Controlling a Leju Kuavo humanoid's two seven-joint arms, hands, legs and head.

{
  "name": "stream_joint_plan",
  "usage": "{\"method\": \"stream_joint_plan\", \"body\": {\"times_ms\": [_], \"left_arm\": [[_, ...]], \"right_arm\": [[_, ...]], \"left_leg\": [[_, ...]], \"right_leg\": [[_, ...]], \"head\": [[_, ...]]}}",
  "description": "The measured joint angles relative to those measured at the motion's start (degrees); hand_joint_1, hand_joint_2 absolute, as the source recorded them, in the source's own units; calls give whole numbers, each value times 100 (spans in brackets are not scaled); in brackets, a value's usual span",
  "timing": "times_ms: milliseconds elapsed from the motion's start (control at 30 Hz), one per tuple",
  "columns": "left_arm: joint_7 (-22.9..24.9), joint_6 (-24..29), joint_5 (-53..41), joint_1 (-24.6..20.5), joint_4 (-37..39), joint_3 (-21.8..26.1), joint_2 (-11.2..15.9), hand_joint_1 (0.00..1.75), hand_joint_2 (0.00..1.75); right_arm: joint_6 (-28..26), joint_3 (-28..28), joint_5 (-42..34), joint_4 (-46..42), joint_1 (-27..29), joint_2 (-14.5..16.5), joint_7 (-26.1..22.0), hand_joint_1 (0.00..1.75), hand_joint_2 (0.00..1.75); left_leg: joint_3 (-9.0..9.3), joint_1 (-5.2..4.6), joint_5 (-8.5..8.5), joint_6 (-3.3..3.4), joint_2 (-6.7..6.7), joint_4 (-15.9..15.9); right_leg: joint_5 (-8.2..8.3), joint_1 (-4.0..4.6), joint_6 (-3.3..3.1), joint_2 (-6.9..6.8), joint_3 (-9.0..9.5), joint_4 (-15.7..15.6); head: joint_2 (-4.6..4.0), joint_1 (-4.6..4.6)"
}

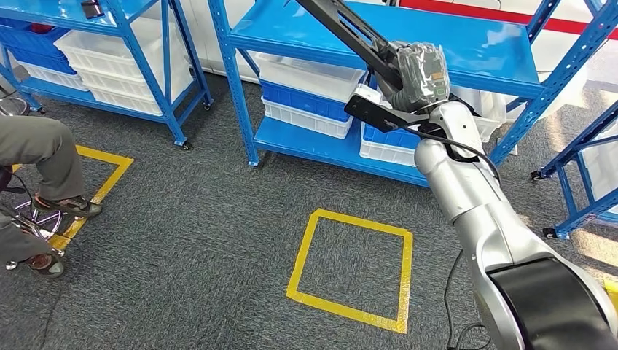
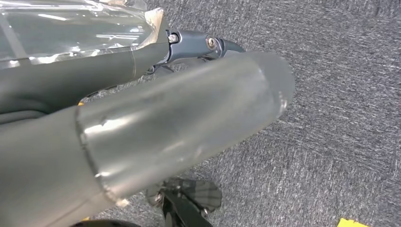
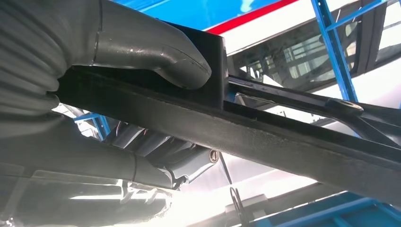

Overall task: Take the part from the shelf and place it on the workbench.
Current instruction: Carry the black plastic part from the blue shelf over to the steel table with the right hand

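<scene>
The part (image 1: 341, 28) is a long black bar with a flat plate at its lower end. It slants up and to the left from my right hand (image 1: 420, 71), in front of the blue shelf (image 1: 474, 44). In the right wrist view the thumb (image 3: 151, 47) presses on top of the black bar (image 3: 265, 137) and the fingers curl beneath it, so the hand grips it firmly. My right arm is raised toward the shelf. In the left wrist view my left hand (image 2: 165, 127) hangs over grey carpet with nothing in it.
White and blue bins (image 1: 310, 91) sit on the lower shelves. A second blue rack (image 1: 142, 69) stands at the back left and another (image 1: 583, 168) at the right. A yellow tape square (image 1: 351, 266) marks the carpet. A seated person's leg (image 1: 36, 149) is at the left.
</scene>
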Motion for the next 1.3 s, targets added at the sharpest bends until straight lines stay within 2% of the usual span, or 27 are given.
{"method": "stream_joint_plan", "body": {"times_ms": [33, 67, 133, 200, 267, 333, 367, 400, 433, 500, 533, 567, 633, 667, 733, 767, 833, 867, 900, 933, 1000, 1067, 1100, 1167, 1200, 1267, 1300], "left_arm": [[1, 0, -10, -2, 1, 1, 2, 0, 0], [2, -1, -20, -2, 1, 0, 3, 0, 0], [3, -1, -32, -4, 2, 0, 8, 0, 0], [3, 0, -35, -6, 2, 2, 7, 0, 0], [3, 0, -37, -9, 2, 5, 6, 0, 0], [3, -1, -37, -10, 2, 7, 7, 0, 0], [3, -1, -37, -9, 2, 8, 5, 0, 0], [3, -1, -37, -8, 2, 9, 3, 0, 0], [3, -2, -38, -7, 2, 11, 2, 0, 0], [3, -3, -40, -8, 2, 13, 2, 0, 0], [3, -3, -43, -9, 2, 14, 0, 0, 0], [3, -3, -44, -10, 2, 13, 0, 0, 0], [3, -3, -46, -6, 2, 13, 1, 0, 0], [3, -2, -46, -3, 2, 13, 3, 0, 0], [3, -2, -47, -1, 2, 14, 7, 0, 0], [3, -2, -48, -1, 2, 14, 8, 0, 0], [4, -3, -48, -1, 2, 14, 9, 0, 0], [5, -3, -48, -1, 2, 14, 9, 0, 0], [5, -3, -48, 0, 2, 14, 9, 0, 0], [4, -3, -48, 0, 2, 14, 9, 0, 0], [3, -3, -48, -2, 2, 15, 12, 0, 0], [3, -3, -50, -4, 2, 15, 23, 0, 0], [3, -3, -51, -5, 2, 15, 28, 0, 0], [4, -3, -55, -6, 3, 15, 27, 0, 0], [4, -3, -55, -6, 3, 15, 24, 0, 0], [6, -4, -55, -8, 3, 17, 18, 0, 0], [7, -5, -55, -9, 3, 18, 17, 0, 0]], "right_arm": [[-5, -3, 12, -4, -6, 1, 3, 175, 175], [-10, -4, 18, -8, -12, 0, 5, 175, 175], [-15, -8, 27, -11, -11, -3, 9, 175, 175], [-17, -25, 29, -13, -6, -25, 9, 175, 175], [-19, -45, 28, -13, -13, -46, 11, 175, 175], [-20, -51, 35, -13, 3, -58, 21, 175, 175], [-20, -52, 41, -12, 22, -67, 31, 175, 175], [-21, -52, 47, -12, 39, -76, 42, 175, 175], [-21, -54, 54, -12, 48, -83, 53, 175, 175], [-22, -56, 67, -13, 37, -89, 65, 175, 175], [-22, -57, 72, -15, 25, -86, 67, 175, 175], [-22, -57, 74, -16, 19, -83, 69, 175, 175], [-21, -59, 77, -19, 19, -85, 79, 175, 175], [-20, -61, 80, -19, 20, -89, 85, 175, 175], [-20, -65, 99, -22, 8, -90, 95, 175, 175], [-20, -65, 112, -24, 3, -84, 95, 175, 175], [-20, -61, 133, -25, 9, -77, 95, 175, 175], [-20, -60, 136, -25, 17, -75, 95, 175, 175], [-20, -60, 137, -25, 24, -76, 95, 175, 175], [-20, -60, 137, -25, 27, -77, 95, 175, 175], [-20, -60, 137, -26, 22, -75, 95, 175, 175], [-21, -61, 137, -27, 6, -75, 95, 175, 175], [-21, -60, 138, -27, 4, -73, 95, 175, 175], [-24, -62, 139, -28, 8, -74, 97, 175, 175], [-26, -64, 139, -28, 9, -81, 98, 175, 175], [-30, -70, 140, -29, -14, -93, 103, 175, 175], [-32, -70, 141, -29, -23, -94, 105, 175, 175]], "left_leg": [[151, 5, 85, 8, -10, -302], [224, -2, 106, 25, -18, -462], [211, -41, 94, 110, -15, -520], [208, -56, 145, 225, 6, -586], [209, -56, 196, 321, 34, -649], [190, -71, 211, 356, 51, -655], [185, -77, 213, 359, 57, -654], [182, -80, 215, 361, 62, -652], [181, -80, 218, 360, 69, -648], [176, -88, 215, 340, 85, -623], [167, -103, 212, 318, 92, -602], [155, -121, 214, 290, 99, -586], [138, -135, 232, 232, 121, -579], [125, -122, 230, 203, 130, -577], [42, -94, 70, 152, 118, -387], [-65, -84, -103, 130, 100, -126], [-376, -82, -484, 100, 78, 635], [-506, -83, -589, 96, 74, 938], [-551, -83, -590, 102, 72, 1058], [-486, -83, -491, 120, 64, 952], [-111, -84, -144, 191, -39, 248], [206, -90, 37, 251, -180, -355], [263, -101, 40, 265, -218, -476], [279, -117, 47, 284, -161, -528], [288, -114, 71, 311, -126, -567], [305, -94, 124, 375, -43, -640], [301, -96, 136, 390, -5, -655]], "right_leg": [[-5, 12, 34, 10, -24, 22], [-4, 28, 74, 19, -55, 34], [25, 49, 155, 32, -108, 21], [-26, 44, 209, 31, -184, 85], [-277, 31, 184, 23, -421, 554], [-590, 31, 151, 20, -787, 1353], [-670, 30, 163, 20, -913, 1634], [-658, 27, 197, 19, -932, 1697], [-555, 16, 245, 10, -829, 1507], [-255, -12, 331, -68, -425, 703], [-139, -7, 336, -99, -256, 359], [-77, 0, 317, -121, -163, 161], [-32, 31, 240, -87, -145, 99], [-12, 14, 201, -67, -151, 100], [32, -17, 121, -18, -154, 91], [47, -27, 86, 7, -155, 87], [59, -3, 48, 56, -164, 87], [63, 11, 39, 87, -168, 88], [66, 25, 34, 121, -171, 89], [68, 36, 31, 156, -170, 90], [68, 50, 32, 230, -161, 90], [79, 74, 52, 293, -189, 98], [90, 73, 70, 319, -212, 100], [115, 68, 124, 365, -257, 90], [100, 70, 145, 334, -289, 113], [-76, 80, 147, 197, -481, 439], [-226, 66, 136, 121, -646, 776]], "head": [[0, 2], [0, 2], [0, 4], [0, 4], [0, 7], [0, 9], [0, 9], [0, 10], [0, 9], [0, 17], [0, 17], [0, 15], [0, 11], [0, 13], [0, 9], [0, 7], [0, 5], [0, 5], [0, 5], [0, 6], [0, 6], [0, 7], [0, 9], [0, 3], [0, 11], [0, 27], [0, 35]]}}
